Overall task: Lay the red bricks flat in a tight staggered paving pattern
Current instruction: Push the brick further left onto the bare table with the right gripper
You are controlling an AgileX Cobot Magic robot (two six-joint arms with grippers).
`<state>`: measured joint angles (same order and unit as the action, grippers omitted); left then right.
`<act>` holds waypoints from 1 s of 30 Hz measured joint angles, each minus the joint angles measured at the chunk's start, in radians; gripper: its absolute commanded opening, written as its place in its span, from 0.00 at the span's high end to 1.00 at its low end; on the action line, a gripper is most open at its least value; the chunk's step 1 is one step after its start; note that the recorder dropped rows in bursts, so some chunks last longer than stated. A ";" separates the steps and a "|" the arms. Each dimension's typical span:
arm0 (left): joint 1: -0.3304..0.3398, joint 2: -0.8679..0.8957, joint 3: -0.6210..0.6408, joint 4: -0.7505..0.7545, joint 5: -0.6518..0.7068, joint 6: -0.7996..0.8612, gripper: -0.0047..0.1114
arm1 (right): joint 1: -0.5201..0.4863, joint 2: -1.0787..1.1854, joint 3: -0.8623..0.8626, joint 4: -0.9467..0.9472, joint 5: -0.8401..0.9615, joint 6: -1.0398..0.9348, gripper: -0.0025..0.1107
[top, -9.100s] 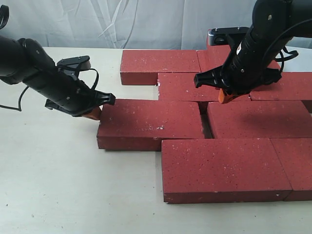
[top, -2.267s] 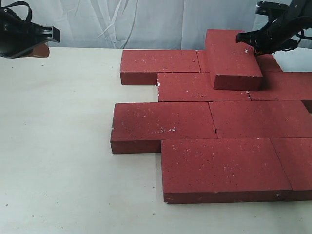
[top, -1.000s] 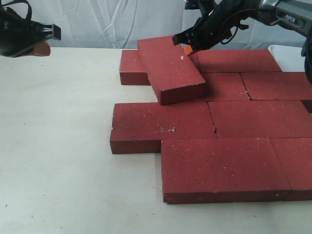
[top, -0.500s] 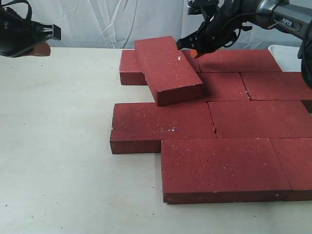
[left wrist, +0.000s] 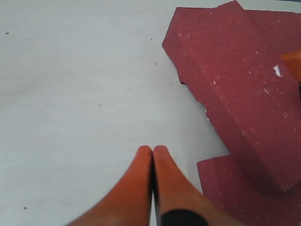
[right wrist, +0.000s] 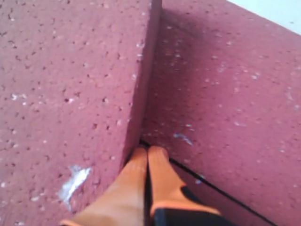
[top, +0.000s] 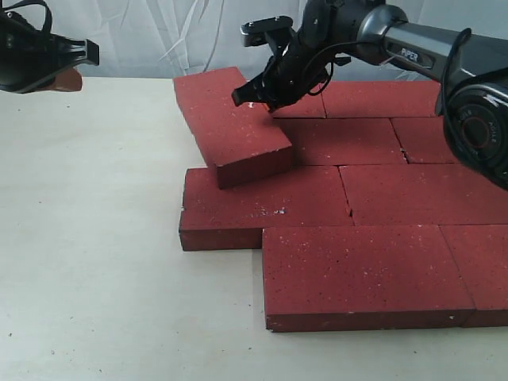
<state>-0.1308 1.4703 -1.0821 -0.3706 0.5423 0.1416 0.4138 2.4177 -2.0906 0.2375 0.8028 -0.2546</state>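
Several red bricks lie flat in staggered rows, among them one at the front (top: 369, 274) and one in the middle row's left end (top: 258, 202). One loose red brick (top: 230, 119) (left wrist: 240, 84) (right wrist: 66, 70) lies askew on top of the back left rows, its near end over the middle-row brick. My right gripper (top: 255, 99) (right wrist: 148, 151) is shut, its tips against that loose brick's long side, just above a laid brick (right wrist: 225, 94). My left gripper (top: 67, 79) (left wrist: 153, 149) is shut and holds nothing, above the bare table at the far left.
The pale table (top: 87, 238) stretches bare to the left and front of the bricks. A white cloth backdrop (top: 182, 36) hangs behind. My right arm (top: 413, 48) reaches across the back rows from the right.
My right gripper has swept left, pushing the loose brick leftward across the top of the laid bricks and turning it slightly. My left gripper has risen and moved aside.
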 measured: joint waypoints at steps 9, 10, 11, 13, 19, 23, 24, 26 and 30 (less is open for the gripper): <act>0.000 0.000 0.000 0.000 0.000 0.000 0.96 | 0.098 0.000 0.000 0.028 -0.028 0.000 0.99; 0.000 0.000 0.000 0.000 0.000 0.000 0.96 | 0.108 0.000 0.000 0.036 -0.034 0.000 0.99; 0.000 0.000 0.000 0.000 0.000 0.000 0.96 | 0.123 0.000 0.000 0.049 -0.042 0.000 0.99; 0.000 0.000 0.000 0.000 0.000 0.000 0.96 | 0.146 0.000 0.000 0.062 -0.060 0.000 0.99; 0.000 0.000 0.000 0.000 0.000 0.000 0.96 | 0.225 0.000 0.000 0.084 -0.111 0.000 0.99; 0.000 0.000 0.000 0.000 0.000 0.000 0.96 | 0.261 0.000 0.000 0.090 -0.124 0.000 0.99; 0.000 0.000 0.000 0.000 0.000 0.000 0.96 | 0.269 0.000 0.000 0.090 -0.128 0.000 0.99; 0.000 0.000 0.000 -0.002 0.000 0.000 0.96 | 0.278 0.000 0.000 0.107 -0.129 0.000 0.99; 0.000 0.000 0.000 -0.009 0.000 0.000 0.96 | 0.300 0.000 0.000 0.138 -0.129 0.000 0.99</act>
<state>-0.1308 1.4703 -1.0821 -0.3791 0.5423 0.1416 0.7134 2.4177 -2.0906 0.3754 0.6743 -0.2546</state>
